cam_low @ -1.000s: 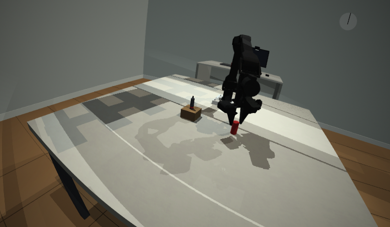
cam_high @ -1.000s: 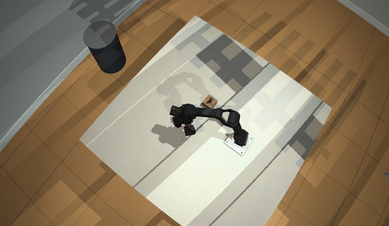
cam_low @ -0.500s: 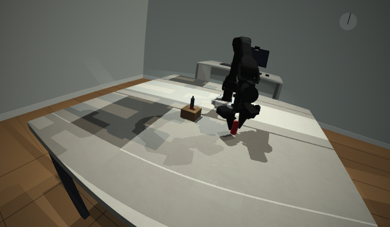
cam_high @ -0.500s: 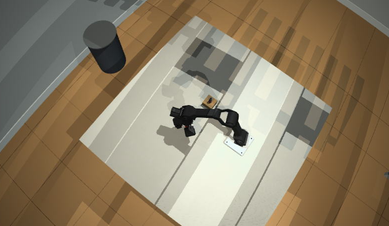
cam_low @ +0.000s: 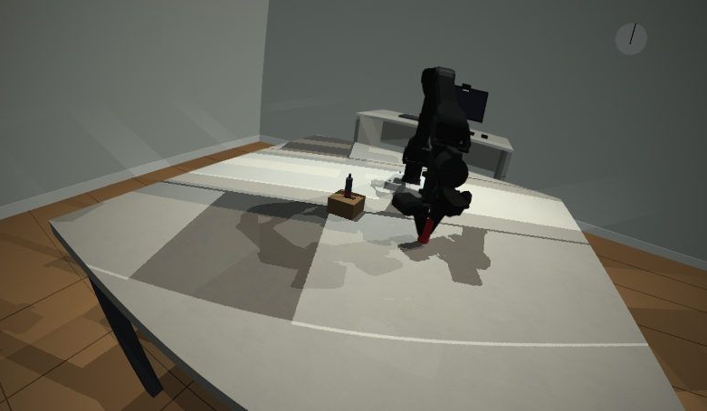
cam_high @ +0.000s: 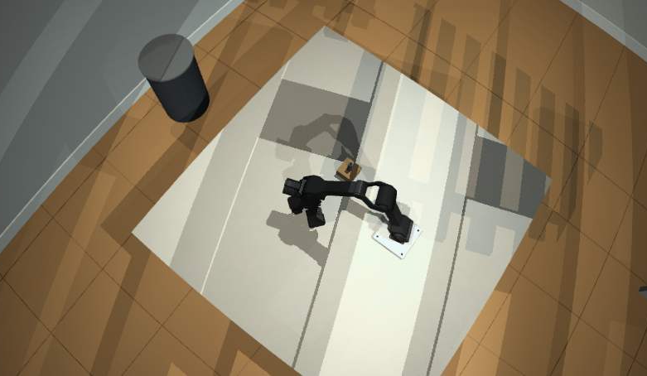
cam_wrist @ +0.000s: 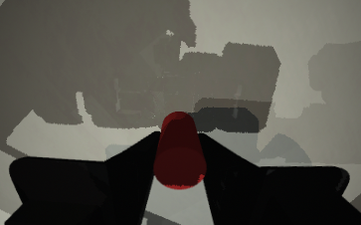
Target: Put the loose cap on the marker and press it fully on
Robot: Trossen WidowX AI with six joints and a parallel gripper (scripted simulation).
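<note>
The red cap (cam_low: 425, 232) (cam_wrist: 180, 154) stands upright on the table, between the fingertips. My gripper (cam_low: 425, 229) (cam_wrist: 179, 137) points down and is shut on the cap, one finger on each side. In the top view the arm hides the cap. The marker (cam_low: 348, 185) (cam_high: 349, 166) stands upright, dark with a red band low down and its tip bare, in the wooden holder block (cam_low: 345, 206) (cam_high: 348, 174). In the exterior view the block is to the left of the gripper and a little farther back.
The arm's white base plate (cam_high: 386, 246) lies on the table (cam_high: 250, 243). The arm reaches from it past the holder block. A dark bin (cam_high: 181, 93) stands on the floor beyond the table. A desk (cam_low: 376, 116) with a monitor (cam_low: 475, 104) is in the background.
</note>
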